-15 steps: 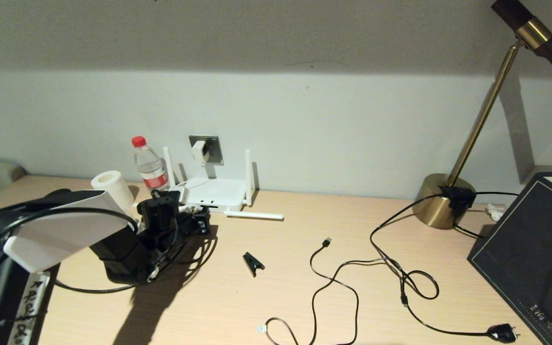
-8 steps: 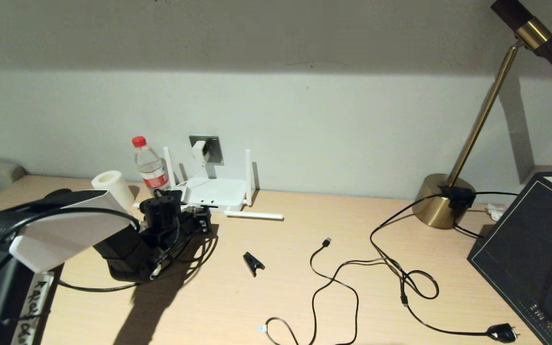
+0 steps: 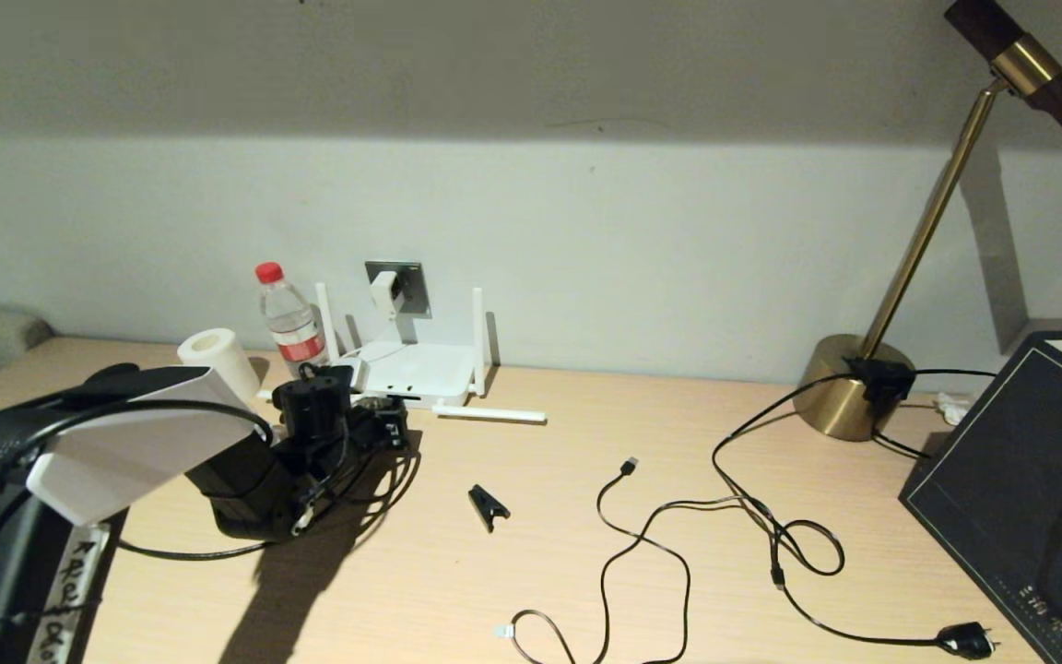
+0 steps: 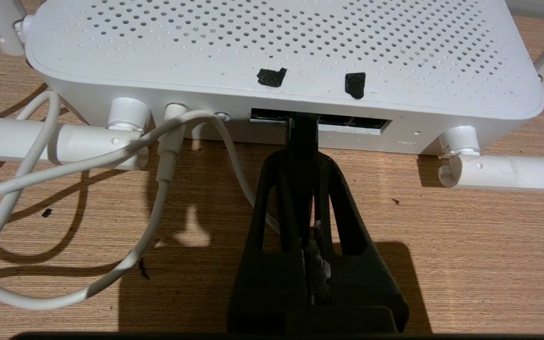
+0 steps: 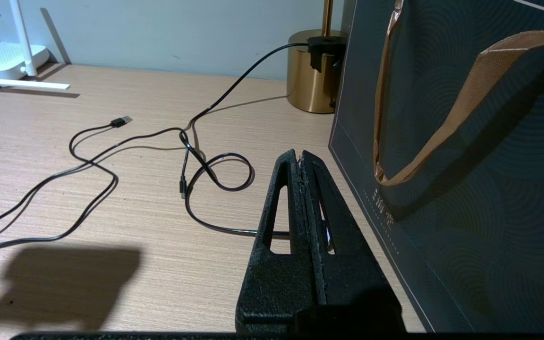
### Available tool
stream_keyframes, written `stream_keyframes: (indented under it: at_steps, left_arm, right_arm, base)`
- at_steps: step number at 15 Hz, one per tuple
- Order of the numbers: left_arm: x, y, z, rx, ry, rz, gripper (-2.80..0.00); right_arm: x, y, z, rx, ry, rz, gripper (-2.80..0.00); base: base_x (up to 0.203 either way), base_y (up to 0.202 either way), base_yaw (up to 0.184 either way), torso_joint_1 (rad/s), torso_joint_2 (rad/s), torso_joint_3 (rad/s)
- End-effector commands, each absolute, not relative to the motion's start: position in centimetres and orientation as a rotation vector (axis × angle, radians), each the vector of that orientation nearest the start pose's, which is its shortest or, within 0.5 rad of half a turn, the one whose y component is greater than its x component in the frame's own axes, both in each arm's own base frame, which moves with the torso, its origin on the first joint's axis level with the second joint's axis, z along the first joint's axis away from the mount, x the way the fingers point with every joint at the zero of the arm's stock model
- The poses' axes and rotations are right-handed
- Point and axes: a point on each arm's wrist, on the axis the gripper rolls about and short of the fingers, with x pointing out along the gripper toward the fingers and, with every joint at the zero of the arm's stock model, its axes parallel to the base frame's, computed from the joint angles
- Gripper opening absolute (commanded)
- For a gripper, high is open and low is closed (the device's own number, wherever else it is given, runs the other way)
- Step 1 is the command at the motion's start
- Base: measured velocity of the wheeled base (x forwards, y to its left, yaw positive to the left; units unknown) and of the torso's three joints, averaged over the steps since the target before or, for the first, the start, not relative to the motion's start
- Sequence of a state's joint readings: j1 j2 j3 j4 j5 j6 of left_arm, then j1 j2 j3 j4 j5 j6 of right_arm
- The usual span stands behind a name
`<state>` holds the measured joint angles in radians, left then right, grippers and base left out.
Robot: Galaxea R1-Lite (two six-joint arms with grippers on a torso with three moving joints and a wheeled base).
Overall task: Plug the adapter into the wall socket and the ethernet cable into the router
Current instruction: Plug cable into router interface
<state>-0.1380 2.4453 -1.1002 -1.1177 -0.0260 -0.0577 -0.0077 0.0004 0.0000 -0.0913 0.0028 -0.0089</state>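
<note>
While clamped in left end effector, ethernet cable meets router port.

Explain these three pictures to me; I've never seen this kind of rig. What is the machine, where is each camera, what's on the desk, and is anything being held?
It is a two-armed robot. One picture looks down from its head; the other two look along each wrist's fingers.

The left gripper is shut on the ethernet cable, its tip at the port row of the white router by the wall. The adapter sits in the wall socket, its white cord running to the router.

The right gripper is shut and holds nothing, parked beside a dark paper bag.

Also on the desk: a water bottle, a paper roll, a brass lamp, loose black cables and a small black clip.
</note>
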Motion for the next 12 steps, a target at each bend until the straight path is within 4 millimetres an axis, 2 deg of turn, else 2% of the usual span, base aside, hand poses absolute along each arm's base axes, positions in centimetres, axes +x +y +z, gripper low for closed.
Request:
stream_keyframes:
  at_steps: [1, 12]
  left_arm:
    - [44.18, -6.20, 1.73, -0.046, 0.213, -0.157, -2.80]
    - [44.77, -6.35, 2.23, -0.048, 0.203, -0.159, -2.80]
  right_arm:
    - [-2.04, 0.02, 7.51, -0.010, -0.057, -0.005, -2.80]
    - [-2.04, 0.02, 7.51, -0.010, -0.057, -0.005, -2.80]
  base:
    - [0.000, 0.000, 0.000, 0.000, 0.00, 0.000]
    - [0.000, 0.000, 0.000, 0.000, 0.00, 0.000]
